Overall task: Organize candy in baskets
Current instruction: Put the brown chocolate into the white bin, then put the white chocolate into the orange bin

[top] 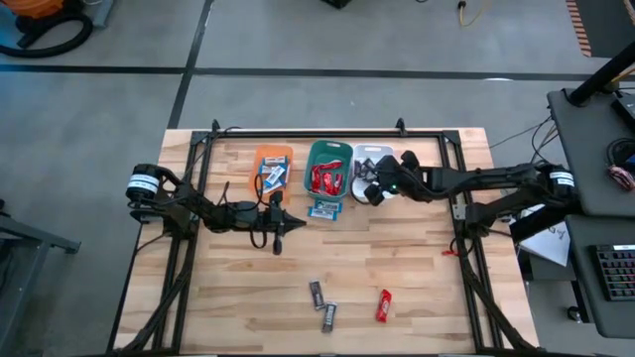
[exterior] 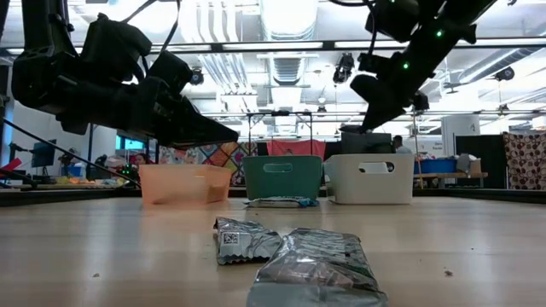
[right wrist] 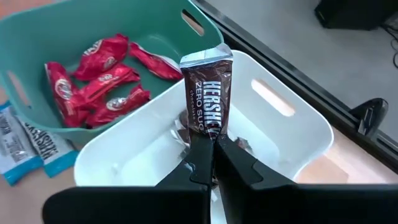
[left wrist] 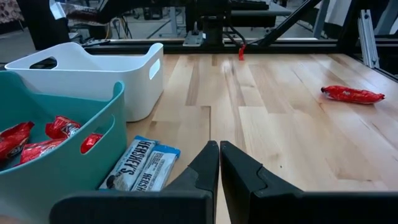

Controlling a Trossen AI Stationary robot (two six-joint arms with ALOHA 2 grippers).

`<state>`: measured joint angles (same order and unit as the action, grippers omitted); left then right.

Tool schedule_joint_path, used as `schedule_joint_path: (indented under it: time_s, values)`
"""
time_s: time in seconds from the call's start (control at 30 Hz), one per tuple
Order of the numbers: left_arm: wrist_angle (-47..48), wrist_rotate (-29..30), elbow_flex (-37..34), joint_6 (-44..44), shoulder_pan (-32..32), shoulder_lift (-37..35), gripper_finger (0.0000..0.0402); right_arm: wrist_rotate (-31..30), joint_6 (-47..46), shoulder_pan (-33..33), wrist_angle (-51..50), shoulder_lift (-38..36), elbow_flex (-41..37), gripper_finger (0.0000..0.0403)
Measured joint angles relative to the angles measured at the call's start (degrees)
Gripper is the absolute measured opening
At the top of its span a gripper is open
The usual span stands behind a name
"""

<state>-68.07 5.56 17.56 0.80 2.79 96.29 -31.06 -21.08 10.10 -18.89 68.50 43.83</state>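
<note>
Near edge of wooden table [top: 417, 288]: two dark grey wrapped bars [top: 322, 304] and one red wrapped bar [top: 383, 305] lie loose. Left gripper [top: 295, 222] shut, empty, mid-table. Right gripper [right wrist: 211, 146] pinched on a dark wrapped bar [right wrist: 208, 93] above white plastic bin [right wrist: 298, 134], beside teal bin [top: 327, 167] and orange bin [top: 272, 168].

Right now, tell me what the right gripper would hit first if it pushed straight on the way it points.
The right gripper, shut on a dark candy bar, points down into the white basket. It would probably meet that basket's floor, or the dark candy already lying there; depth is hard to judge.
</note>
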Motion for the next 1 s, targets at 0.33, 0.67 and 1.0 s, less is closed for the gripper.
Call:
schedule_joint_path:
  time_s: [0.33, 0.67, 1.0]
  values:
    - [0.00, 0.00, 0.00, 0.39, 0.00, 0.00, 0.0000, -0.01, 0.04, 1.02, -0.28, 0.62, 0.00, 0.0009]
    - [0.00, -0.02, 0.00, 1.27, 0.00, -0.02, 0.0000, -0.02, -1.49, 1.08, -0.64, 0.62, 0.00, 0.0021]
    - [-0.02, -0.09, 0.02, 1.27, 0.00, -0.04, 0.0000, -0.47, -3.02, 1.09, -0.64, 0.62, 0.00, 0.0122]
